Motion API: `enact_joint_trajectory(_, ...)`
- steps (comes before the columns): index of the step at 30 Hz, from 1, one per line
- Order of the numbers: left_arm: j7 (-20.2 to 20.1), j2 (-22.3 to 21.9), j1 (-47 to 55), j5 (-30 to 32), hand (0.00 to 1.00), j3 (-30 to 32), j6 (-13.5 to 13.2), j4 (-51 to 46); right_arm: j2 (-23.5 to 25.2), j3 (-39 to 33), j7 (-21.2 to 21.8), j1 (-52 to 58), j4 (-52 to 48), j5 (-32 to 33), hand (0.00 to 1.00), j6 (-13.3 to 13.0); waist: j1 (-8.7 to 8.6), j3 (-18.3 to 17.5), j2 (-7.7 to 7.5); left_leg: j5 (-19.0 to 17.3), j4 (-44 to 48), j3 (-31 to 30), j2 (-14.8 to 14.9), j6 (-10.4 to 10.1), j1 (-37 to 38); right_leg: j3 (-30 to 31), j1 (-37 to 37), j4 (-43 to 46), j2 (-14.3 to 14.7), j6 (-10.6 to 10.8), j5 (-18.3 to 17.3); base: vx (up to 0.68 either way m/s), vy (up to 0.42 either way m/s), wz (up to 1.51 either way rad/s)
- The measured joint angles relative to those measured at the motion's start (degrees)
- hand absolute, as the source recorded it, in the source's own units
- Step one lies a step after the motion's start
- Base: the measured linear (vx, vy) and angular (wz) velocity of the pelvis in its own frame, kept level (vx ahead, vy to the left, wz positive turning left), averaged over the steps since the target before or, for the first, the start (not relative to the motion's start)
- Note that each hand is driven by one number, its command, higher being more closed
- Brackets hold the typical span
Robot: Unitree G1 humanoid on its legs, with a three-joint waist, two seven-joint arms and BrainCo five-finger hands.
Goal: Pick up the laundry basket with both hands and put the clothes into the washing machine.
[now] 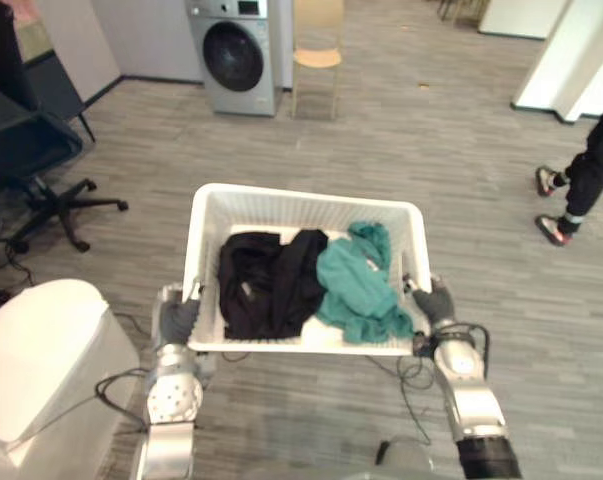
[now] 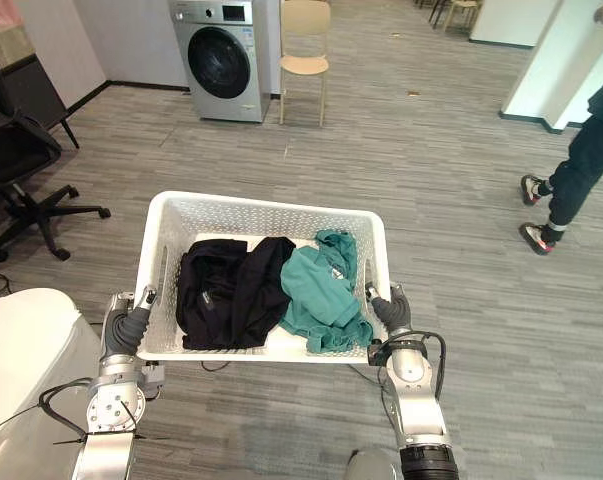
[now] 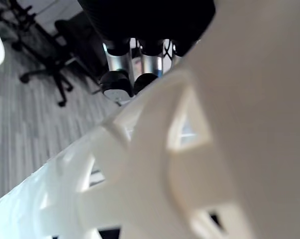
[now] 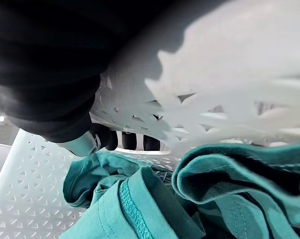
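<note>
A: While it hangs between the two hands like that, what do you make of the laundry basket (image 2: 266, 205)?

B: White plastic, rectangular, the walls pierced all over with small triangular holes, and a smooth rolled rim. It sits in the centre of the frame, with a hand at each short side.

A: And the fingers?

B: The left hand (image 2: 129, 325), at the basket's left edge, has its dark-tipped fingers (image 3: 115, 82) curled over the rim, side by side. The right hand (image 2: 389, 312), at the right edge, hooks its fingertips (image 4: 110, 140) through the handle slot, pressed together, just beside the cloth inside.

A: What's in it?

B: A crumpled heap of black clothes (image 2: 229, 290), soft and matte, fills the left and middle. A teal garment (image 2: 319, 285) with a stitched hem is bunched on the right, overlapping the black.

A: The room?

B: Grey plank-pattern floor (image 2: 431, 170). A silver washing machine (image 2: 219, 60) with a round dark door stands at the upper left, well apart from the basket, and a pale wooden chair (image 2: 303, 45) is just beside it. There's a black office chair (image 2: 21, 160) on castors at the left edge and a smooth white rounded object (image 2: 21, 350) at the lower left. A person's dark trouser legs (image 2: 576, 170) show at the right edge.
</note>
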Motion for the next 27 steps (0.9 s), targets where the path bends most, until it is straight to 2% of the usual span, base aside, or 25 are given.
enact_joint_trajectory(1, -0.05, 0.08, -0.46, -0.01, 1.00, -0.08, -0.03, 0.09, -0.07, -0.08, -0.05, 0.00, 0.04, 0.04, 1.00, 0.01, -0.60, 0.09, 0.28, 0.41, -2.69, -0.10, 1.75, -2.65, 3.09, -1.44, -1.12, -12.29, 3.16, -0.09, 1.12, 0.71, -0.048, 0.57)
enact_joint_trajectory(2, -0.03, 0.43, -0.69, -0.02, 1.00, 0.02, -0.04, 0.27, 0.20, -0.06, -0.12, 0.00, 0.03, 0.07, 1.00, 0.00, -1.11, 0.26, 0.67, 0.85, -3.93, -0.11, 2.45, -4.01, 4.93, -2.11, -1.63, -23.58, 5.24, 0.11, 4.45, 0.77, -0.076, 0.41)
enact_joint_trajectory(3, -0.05, 0.47, -1.43, 0.03, 1.00, 0.05, -0.05, 0.49, 0.10, -0.03, -0.40, -0.03, 0.00, 0.16, 1.00, -0.08, -1.26, -0.24, -0.44, 0.43, -5.00, -0.07, 2.48, -5.22, 7.39, -1.78, -2.09, -37.15, 7.44, -0.91, 10.75, 0.68, -0.087, 0.26)
enact_joint_trajectory(4, -0.06, 0.46, -1.81, 0.04, 1.00, 0.04, -0.06, 0.73, 0.05, -0.05, -0.51, -0.05, -0.02, 0.32, 1.00, -0.09, -1.27, -0.68, -1.43, -0.42, -5.09, -0.14, 2.47, -6.60, 8.56, -1.65, -2.20, -42.53, 8.75, -1.79, 14.21, 0.73, -0.134, 0.20)
enact_joint_trajectory(5, 0.08, 0.52, -1.96, 0.65, 1.00, -0.06, -0.09, 1.63, -0.02, -0.05, -0.68, 0.10, -0.01, 0.53, 1.00, -0.09, -1.61, -0.98, -1.63, -1.53, -4.49, -1.09, 2.44, -8.21, 10.82, 0.66, -2.04, -44.68, 10.43, -6.30, 23.00, 0.75, -0.122, -0.05)
enact_joint_trajectory(6, 0.13, -1.20, -2.55, 1.19, 1.00, -0.20, -0.17, 4.36, -1.35, -0.15, -0.76, -0.03, 0.41, 0.47, 1.00, -0.02, -1.19, -1.85, 2.22, -1.47, -1.42, -2.02, 5.31, -8.61, 11.35, 0.63, -1.67, -42.02, 13.18, -8.39, 25.95, 0.86, -0.112, -0.20)
enact_joint_trajectory(7, -0.15, -2.37, -4.74, 1.76, 1.00, 0.39, 0.03, 5.94, -1.81, -0.19, -0.77, -0.08, 0.41, 0.44, 1.00, 0.15, -0.85, -1.64, 2.95, 2.60, 6.66, -2.63, 5.83, -9.81, 7.64, 0.62, -1.71, -39.81, 14.04, -8.65, 22.85, 0.72, -0.077, -0.31)
enact_joint_trajectory(8, -0.34, -2.55, -5.60, 1.78, 1.00, 0.49, 0.08, 6.84, -1.95, -0.20, -1.04, -0.07, 0.42, 0.44, 1.00, 0.33, -0.95, -1.58, 2.98, 7.16, 12.33, -2.68, 5.61, -9.35, 5.27, 0.69, -0.90, -39.07, 14.12, -8.55, 21.41, 0.71, -0.105, -0.28)
enact_joint_trajectory(9, -0.76, -3.22, -5.38, 1.77, 1.00, 0.46, 0.06, 7.84, -2.31, -0.16, -1.19, 0.39, 0.41, 0.43, 1.00, 0.75, -1.03, -1.44, 2.99, 19.91, 21.39, -2.35, 5.49, -8.30, 2.46, 1.01, 3.77, -40.08, 14.82, -8.50, 18.69, 0.74, -0.118, -0.15)
enact_joint_trajectory(10, -0.93, -3.66, -4.00, 1.74, 1.00, 0.18, -0.60, 7.67, -2.48, -0.13, -1.37, 1.17, 0.26, 0.43, 1.00, 0.92, -1.26, -1.32, 3.40, 26.51, 32.72, -2.23, 7.58, -7.89, -0.57, 1.16, 10.68, -43.69, 16.05, -8.51, 16.90, 0.72, -0.093, -0.06)
enact_joint_trajectory(11, -1.05, -3.52, -3.99, 1.59, 1.00, -0.20, -1.29, 7.39, -2.61, -0.32, -1.75, 1.38, -0.06, 0.46, 1.00, 0.91, -1.26, -1.28, 3.70, 26.03, 39.83, -1.81, 9.53, -7.28, -3.14, 1.10, 13.67, -45.23, 16.98, -8.37, 16.64, 0.66, -0.061, -0.06)
enact_joint_trajectory(13, -0.85, -1.90, -3.21, -0.51, 1.00, 0.18, -2.65, 5.09, -2.50, 0.52, -2.51, 0.70, -2.05, 1.19, 1.00, 0.71, 1.30, -0.79, 3.19, 21.16, 60.72, 2.05, 15.85, -1.06, -13.85, 4.77, 21.91, -48.42, 19.32, -8.23, 13.18, 0.64, -0.046, -0.48)
enact_joint_trajectory(14, -0.76, -1.85, -2.71, -0.97, 1.00, 0.44, -2.83, 4.80, -2.41, 0.79, -2.56, 0.54, -2.41, 1.18, 1.00, 0.69, 2.20, -0.53, 3.27, 19.79, 63.13, 2.47, 16.69, 0.08, -16.04, 5.82, 23.56, -48.82, 19.37, -8.03, 12.27, 0.56, 0.012, -0.71)
enact_joint_trajectory(15, -0.59, -2.02, -1.50, -1.44, 1.00, 0.95, -2.85, 4.36, -2.39, 1.36, -2.56, 0.36, -2.51, 1.18, 1.00, 0.68, 2.88, -0.21, 3.32, 16.46, 65.25, 3.46, 17.87, 1.04, -20.22, 7.75, 26.22, -48.93, 18.87, -7.09, 10.52, 0.42, 0.092, -0.48)
enact_joint_trajectory(16, -0.60, -2.03, -1.17, -1.91, 1.00, 0.98, -2.82, 4.33, -2.38, 1.46, -2.56, 0.32, -2.51, 1.17, 1.00, 0.68, 3.52, -0.11, 3.31, 14.85, 64.72, 3.62, 17.89, 0.98, -22.17, 8.43, 26.97, -48.84, 18.31, -6.62, 9.75, 0.62, 0.176, -0.50)
enact_joint_trajectory(18, -0.90, -2.15, -1.04, -2.95, 1.00, 1.33, -2.69, 4.28, -2.29, 1.56, -2.53, -0.16, -2.18, 1.16, 1.00, 0.69, 3.98, 1.61, 2.75, 10.02, 53.77, 5.47, 15.79, -0.38, -28.79, 10.59, 30.63, -48.64, 14.84, -4.22, 6.27, 0.53, 0.250, -0.26)
enact_joint_trajectory(19, -1.09, -2.15, -1.02, -2.98, 1.00, 1.41, -2.63, 4.27, -2.28, 1.60, -2.43, -0.39, -1.54, 1.16, 1.00, 0.69, 3.98, 1.86, 2.20, 9.07, 45.67, 6.60, 14.22, -1.95, -30.04, 10.88, 31.54, -48.49, 12.73, -3.12, 4.80, 0.46, 0.295, -0.08)
enact_joint_trajectory(20, -1.23, -2.22, -1.08, -2.97, 1.00, 1.38, -2.64, 4.15, -2.42, 1.58, -2.38, -0.84, -0.85, 1.16, 1.00, 0.69, 3.79, 2.28, 1.49, 8.81, 32.12, 7.61, 11.98, -3.50, -30.76, 10.87, 32.78, -48.47, 10.11, -1.23, 2.98, 0.37, 0.258, 0.00)
enact_joint_trajectory(21, -1.24, -2.34, -1.20, -2.97, 1.00, 1.38, -2.64, 4.13, -2.58, 1.51, -2.38, -1.04, -0.63, 1.16, 1.00, 0.69, 3.58, 2.46, 1.33, 9.54, 24.94, 7.55, 11.16, -4.58, -31.01, 10.86, 33.46, -48.54, 9.00, -0.25, 2.00, 0.52, 0.359, 0.02)
enact_joint_trajectory(22, -1.30, -2.84, -1.49, -2.95, 1.00, 1.26, -2.59, 4.11, -3.00, 1.31, -2.39, -1.52, -0.09, 1.16, 1.00, 0.70, 3.45, 2.31, 1.82, 13.26, 10.77, 6.86, 9.89, -8.16, -30.70, 10.84, 35.26, -48.93, 7.07, 2.09, 0.12, 0.57, 0.392, 0.00)
enact_joint_trajectory(23, -1.33, -3.21, -1.73, -2.94, 1.00, 1.14, -2.54, 4.12, -3.18, 1.25, -2.41, -1.64, 0.21, 1.16, 1.00, 0.69, 3.55, 2.21, 2.20, 19.87, 6.24, 7.23, 9.28, -8.39, -30.06, 10.82, 36.80, -49.47, 6.03, 3.31, -0.94, 0.73, 0.455, 0.09)
enact_joint_trajectory(24, -1.27, -2.94, -2.23, -2.93, 1.00, 0.94, -1.76, 4.18, -2.82, 1.26, -2.51, -2.24, 1.70, 1.13, 1.00, 0.78, 3.31, 2.07, -0.55, 19.83, 6.36, 9.91, 5.47, -5.10, -27.90, 10.98, 39.30, -51.11, 2.44, 3.03, -0.41, 0.74, 0.429, 0.14)
enact_joint_trajectory(25, -1.19, -3.79, -2.40, -2.92, 1.00, 0.95, -1.17, 3.80, -3.82, 1.46, -2.31, -2.97, 1.68, 1.11, 1.00, 0.79, 3.49, 1.99, 0.13, 17.60, 10.66, 9.74, 5.57, -1.94, -29.14, 10.82, 39.86, -51.36, 2.51, 3.15, 3.17, 0.62, 0.353, 0.14)
enact_joint_trajectory(26, -1.12, -4.12, -2.35, -2.92, 1.00, 0.95, -1.04, 3.60, -4.02, 1.51, -2.29, -3.34, 1.68, 1.10, 1.00, 0.80, 3.70, 2.04, 0.32, 15.60, 13.12, 9.78, 5.69, -1.47, -29.46, 10.95, 40.46, -51.24, 2.38, 3.51, 4.58, 0.63, 0.396, 0.05)
enact_joint_trajectory(27, -1.06, -4.14, -2.25, -2.94, 1.00, 1.00, -0.92, 3.48, -3.94, 1.49, -2.18, -3.72, 1.69, 1.03, 1.00, 0.80, 4.25, 1.86, 0.03, 13.11, 16.05, 11.24, 5.49, 0.36, -28.97, 10.94, 41.02, -49.14, 0.98, 4.59, 6.73, 0.61, 0.404, -0.05)
